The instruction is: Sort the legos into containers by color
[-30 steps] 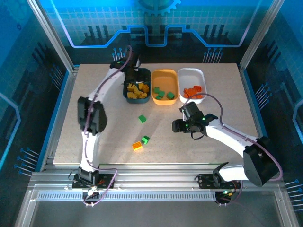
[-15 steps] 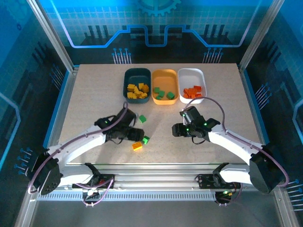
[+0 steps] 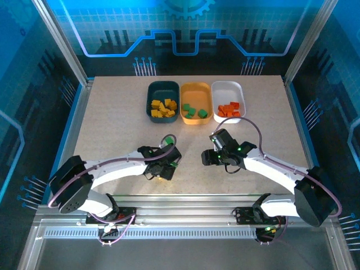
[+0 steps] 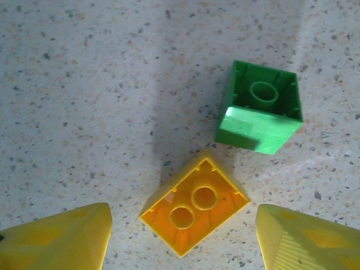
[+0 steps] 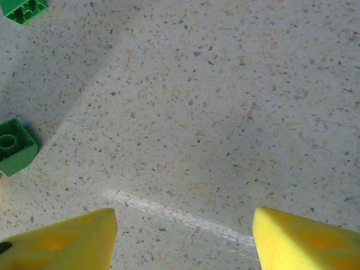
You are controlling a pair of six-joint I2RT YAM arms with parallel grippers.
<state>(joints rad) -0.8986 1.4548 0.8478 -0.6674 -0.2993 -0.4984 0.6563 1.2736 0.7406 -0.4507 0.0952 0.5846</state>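
My left hand is down over the yellow brick, which lies on the counter near the arms, well apart from the trays. The hand is released. Its fingers stand either side of the brick, with bare counter showing on both sides and nothing gripped.

The next move turns on how the brick lies. Its long axis, the line through its two hollow tubes, runs diagonally across the gap between the fingers rather than square to them. A straight close would probably catch it corner-first and twist it, so I would turn the wrist a little before closing.

A green brick lies just beyond it on the right finger's side, near but apart, with its hollow underside showing.

My right hand is released too, with only counter between its fingers. It is farther from the yellow brick, so I judge this pick to be the left's. The brick should go to the teal tray, which holds the yellow pile.
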